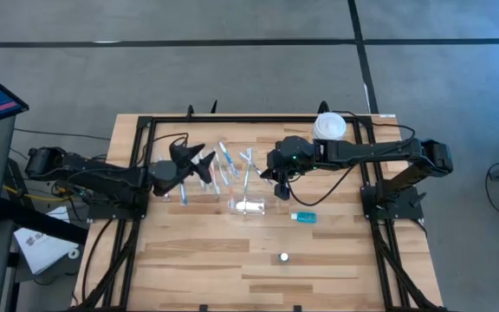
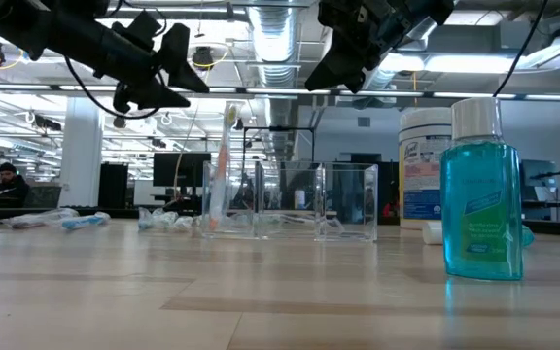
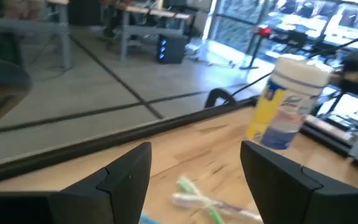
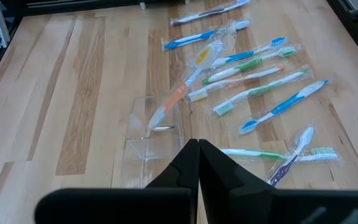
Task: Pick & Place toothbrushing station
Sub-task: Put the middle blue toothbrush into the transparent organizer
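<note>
Right gripper fingers pressed together, empty, hovering above clear holder; 1 orange brush stands inside, other toothbrushes scattered on table beyond it. Left gripper spread wide, empty, raised, white tub ahead.

The table is pale wood in planks, smooth with a soft sheen. The clear holder looks like glossy hard plastic, see-through on every wall. The toothbrushes are coloured plastic, most in shiny clear wrappers that crinkle at the ends. The blue bottle is glossy translucent plastic with a white cap. The white tub seems plastic with a paper label, though it is blurred. Both grippers' fingers are matt black.
</note>
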Tool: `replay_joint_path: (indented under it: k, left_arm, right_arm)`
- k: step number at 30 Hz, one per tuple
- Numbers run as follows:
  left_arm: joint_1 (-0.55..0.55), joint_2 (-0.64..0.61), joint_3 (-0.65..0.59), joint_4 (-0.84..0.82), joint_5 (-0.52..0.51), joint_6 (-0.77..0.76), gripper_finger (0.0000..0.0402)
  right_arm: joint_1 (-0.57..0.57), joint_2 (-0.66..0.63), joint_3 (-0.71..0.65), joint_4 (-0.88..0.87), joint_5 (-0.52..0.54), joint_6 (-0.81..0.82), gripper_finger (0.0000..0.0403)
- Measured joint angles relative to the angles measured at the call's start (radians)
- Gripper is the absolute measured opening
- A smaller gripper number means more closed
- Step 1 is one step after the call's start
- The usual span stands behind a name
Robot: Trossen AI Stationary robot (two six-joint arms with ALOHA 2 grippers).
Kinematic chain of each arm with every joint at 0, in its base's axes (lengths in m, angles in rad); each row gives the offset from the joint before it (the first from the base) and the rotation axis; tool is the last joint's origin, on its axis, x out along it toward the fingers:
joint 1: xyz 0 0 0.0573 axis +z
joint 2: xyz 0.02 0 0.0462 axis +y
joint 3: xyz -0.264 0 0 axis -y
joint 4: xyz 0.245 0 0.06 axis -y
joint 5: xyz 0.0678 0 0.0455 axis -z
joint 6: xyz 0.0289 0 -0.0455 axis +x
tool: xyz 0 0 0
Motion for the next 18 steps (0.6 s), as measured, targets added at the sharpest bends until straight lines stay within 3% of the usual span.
replay_joint_path:
  k: [7, 18]
  left_arm:
    - [0.098, 0.000, 0.000, -0.184, 0.019, -0.165, 0.0215]
    - [0.252, 0.001, 0.000, -0.331, 0.273, -0.285, 0.0195]
  right_arm:
    - [0.000, 0.000, 0.000, -0.007, 0.000, 0.000, 0.0000]
    - [0.000, 0.000, 0.000, -0.022, 0.000, 0.000, 0.0000]
